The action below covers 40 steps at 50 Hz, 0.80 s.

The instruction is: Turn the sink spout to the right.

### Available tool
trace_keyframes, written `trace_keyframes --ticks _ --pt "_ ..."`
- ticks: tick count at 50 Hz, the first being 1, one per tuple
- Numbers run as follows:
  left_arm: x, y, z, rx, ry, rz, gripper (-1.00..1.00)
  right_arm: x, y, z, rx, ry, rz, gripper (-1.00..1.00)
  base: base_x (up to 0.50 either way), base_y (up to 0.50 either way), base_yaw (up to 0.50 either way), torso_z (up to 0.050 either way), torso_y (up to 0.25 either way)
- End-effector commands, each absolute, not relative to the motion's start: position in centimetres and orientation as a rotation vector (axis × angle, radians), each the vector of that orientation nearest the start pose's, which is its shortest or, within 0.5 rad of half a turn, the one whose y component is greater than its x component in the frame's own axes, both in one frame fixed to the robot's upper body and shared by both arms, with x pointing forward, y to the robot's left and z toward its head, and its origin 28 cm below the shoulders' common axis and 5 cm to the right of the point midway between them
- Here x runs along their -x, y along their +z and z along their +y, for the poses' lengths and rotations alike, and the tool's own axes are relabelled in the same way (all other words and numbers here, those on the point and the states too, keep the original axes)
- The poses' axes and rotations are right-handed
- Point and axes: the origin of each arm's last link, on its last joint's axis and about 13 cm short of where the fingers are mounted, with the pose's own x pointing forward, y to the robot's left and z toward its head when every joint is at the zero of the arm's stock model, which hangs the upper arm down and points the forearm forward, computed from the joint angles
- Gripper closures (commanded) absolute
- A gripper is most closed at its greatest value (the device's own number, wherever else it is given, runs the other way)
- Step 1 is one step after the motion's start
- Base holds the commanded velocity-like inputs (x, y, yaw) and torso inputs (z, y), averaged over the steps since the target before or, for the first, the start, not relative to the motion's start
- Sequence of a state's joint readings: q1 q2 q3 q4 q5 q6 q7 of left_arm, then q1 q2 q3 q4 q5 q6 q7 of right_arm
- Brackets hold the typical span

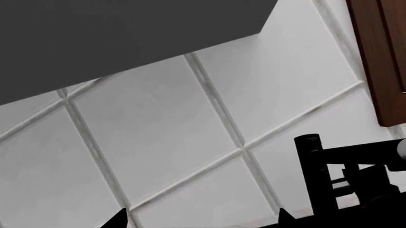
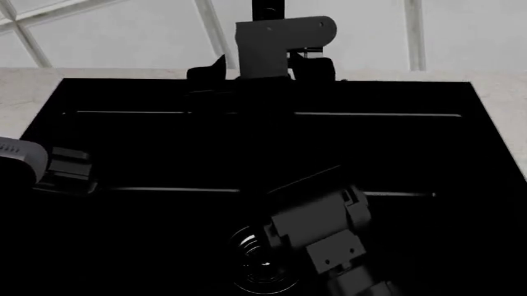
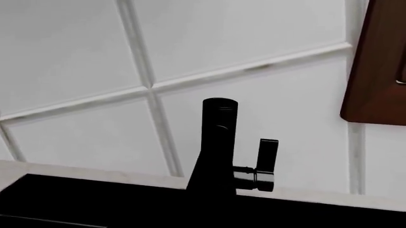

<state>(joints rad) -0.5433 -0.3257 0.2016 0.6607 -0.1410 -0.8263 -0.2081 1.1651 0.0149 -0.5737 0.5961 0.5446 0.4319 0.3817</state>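
Your right gripper [image 2: 265,69] is at the back rim of the sink [image 2: 148,148], directly in front of the sink spout [image 2: 268,9]. In the head view only the top of the black post shows above the gripper's grey body. The two dark fingertips [image 2: 218,71] sit spread to either side below the post.

The left wrist view shows your left gripper, at the left side of the sink: the two tips are well apart with nothing between them. The spout [image 1: 311,175] is off to one side of the gap, not inside it. It stands clear of the left gripper. A straight black bar runs off from the post toward the frame edge there.

Your right arm [image 2: 321,228] reaches over the basin, past the drain [image 2: 263,271], with its gripper at the spout. The right wrist view has no fingers in it. It shows the spout post [image 3: 219,142] upright and dead centre, rising from the back edge of the sink, with the lever [image 3: 266,159] just beside it on a short silver stub.

Count:
- one spout
- one lever
- one basin
- one drain
- one brown cabinet [image 3: 377,71] on the tiled wall [image 3: 76,57]
- two arms in the head view

The pale counter [image 2: 502,98] rims the sink.
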Motion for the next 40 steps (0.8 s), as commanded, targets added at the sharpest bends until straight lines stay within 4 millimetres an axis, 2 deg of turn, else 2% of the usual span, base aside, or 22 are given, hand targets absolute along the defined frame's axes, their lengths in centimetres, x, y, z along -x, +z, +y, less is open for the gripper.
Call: trace_keyframes --ticks 1,40 --pt "-25.1 20.9 22.2 -0.262 0.014 -0.343 -1.00 -39.8 21.3 -1.7 0.027 0.073 -0.005 -1.00 0.00 0.00 0.00 0.000 0.000" --pt "-25.2 20.9 22.2 -0.259 0.011 -0.327 -1.00 -39.0 21.1 -3.9 -0.002 -0.019 -0.008 -1.00 0.00 0.00 0.00 0.000 0.000"
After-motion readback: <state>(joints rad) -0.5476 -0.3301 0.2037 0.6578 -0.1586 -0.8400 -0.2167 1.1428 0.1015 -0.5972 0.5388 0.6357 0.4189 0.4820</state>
